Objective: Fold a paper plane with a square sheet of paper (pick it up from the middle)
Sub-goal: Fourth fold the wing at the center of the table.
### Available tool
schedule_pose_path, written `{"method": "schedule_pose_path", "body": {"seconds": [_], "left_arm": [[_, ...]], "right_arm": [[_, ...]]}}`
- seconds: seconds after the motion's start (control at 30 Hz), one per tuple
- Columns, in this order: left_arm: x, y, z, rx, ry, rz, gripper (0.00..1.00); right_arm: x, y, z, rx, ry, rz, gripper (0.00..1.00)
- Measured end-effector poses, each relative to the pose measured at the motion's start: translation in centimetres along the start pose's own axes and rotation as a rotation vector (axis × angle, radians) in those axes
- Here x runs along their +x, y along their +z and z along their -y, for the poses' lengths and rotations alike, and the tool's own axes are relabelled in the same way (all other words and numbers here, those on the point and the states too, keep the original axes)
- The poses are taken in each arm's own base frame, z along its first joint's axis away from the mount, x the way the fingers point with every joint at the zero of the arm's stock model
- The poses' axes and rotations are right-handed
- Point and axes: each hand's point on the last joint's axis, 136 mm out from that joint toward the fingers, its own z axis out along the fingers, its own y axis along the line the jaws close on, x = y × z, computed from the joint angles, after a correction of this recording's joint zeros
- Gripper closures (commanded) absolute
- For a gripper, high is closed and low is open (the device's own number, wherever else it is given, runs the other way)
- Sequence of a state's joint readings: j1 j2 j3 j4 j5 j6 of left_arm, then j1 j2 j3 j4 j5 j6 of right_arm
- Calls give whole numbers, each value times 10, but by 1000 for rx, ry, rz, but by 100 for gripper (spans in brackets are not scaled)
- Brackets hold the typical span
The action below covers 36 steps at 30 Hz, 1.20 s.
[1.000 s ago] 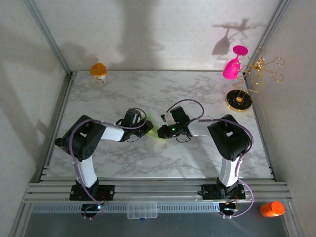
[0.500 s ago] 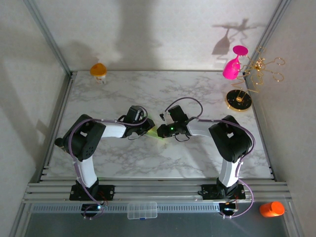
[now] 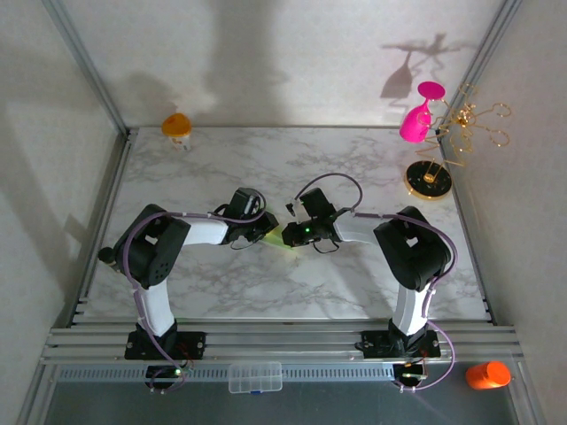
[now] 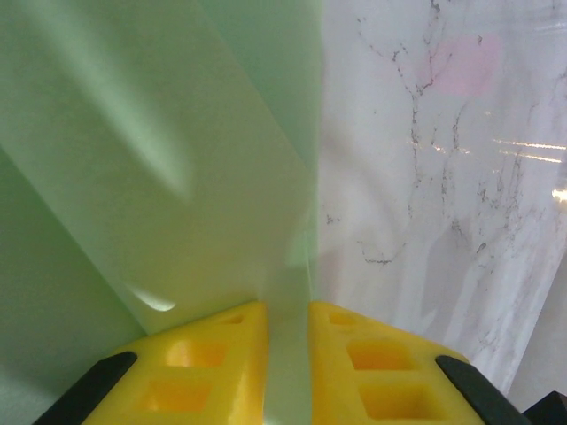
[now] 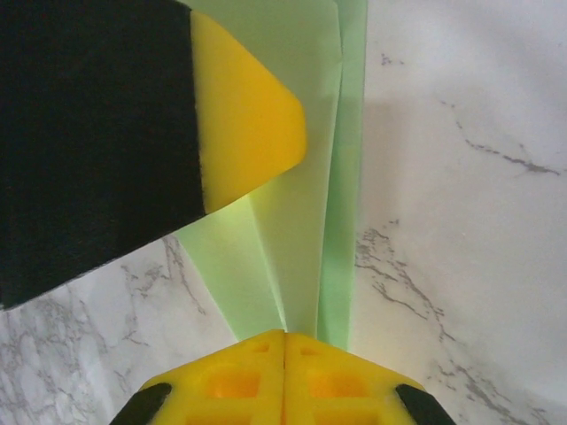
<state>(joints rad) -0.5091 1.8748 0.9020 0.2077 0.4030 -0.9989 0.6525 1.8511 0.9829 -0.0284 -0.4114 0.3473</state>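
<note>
Pale green sheet of paper (image 5: 292,230) lies mid-table (image 3: 354,168) between both tools. Its creases run straight out from the right tool (image 5: 284,341), which is clenched on its end. The left tool (image 4: 286,320) straddles a fold, and I cannot tell whether it grips.

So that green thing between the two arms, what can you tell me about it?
It is the green paper, thin, pale and unmarked, already partly folded: long flaps overlap along straight creases and narrow toward one end. It sits at the middle of the marble table, between the arms. The right gripper, shut, meets its narrow end. The left gripper has a strip of it between its close-set yellow fingers. Whether either truly pinches it is unclear.
</note>
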Motion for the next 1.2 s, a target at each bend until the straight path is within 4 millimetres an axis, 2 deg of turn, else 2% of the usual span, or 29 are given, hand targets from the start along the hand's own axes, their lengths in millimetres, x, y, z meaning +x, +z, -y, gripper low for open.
{"method": "schedule_pose_path", "body": {"seconds": [0.5, 0.73, 0.9, 1.2], "left_arm": [[0, 1, -1, -9, -2, -1, 81], [0, 1, -2, -17, -3, -1, 83], [0, 1, -3, -19, -5, -2, 84], [0, 1, -3, -24, -6, -1, 85]], "right_arm": [[4, 4, 7, 26, 11, -16, 92], [-6, -7, -8, -18, -11, 19, 94], [-8, -8, -12, -41, -13, 24, 98], [-2, 5, -5, -35, 5, -12, 99]]}}
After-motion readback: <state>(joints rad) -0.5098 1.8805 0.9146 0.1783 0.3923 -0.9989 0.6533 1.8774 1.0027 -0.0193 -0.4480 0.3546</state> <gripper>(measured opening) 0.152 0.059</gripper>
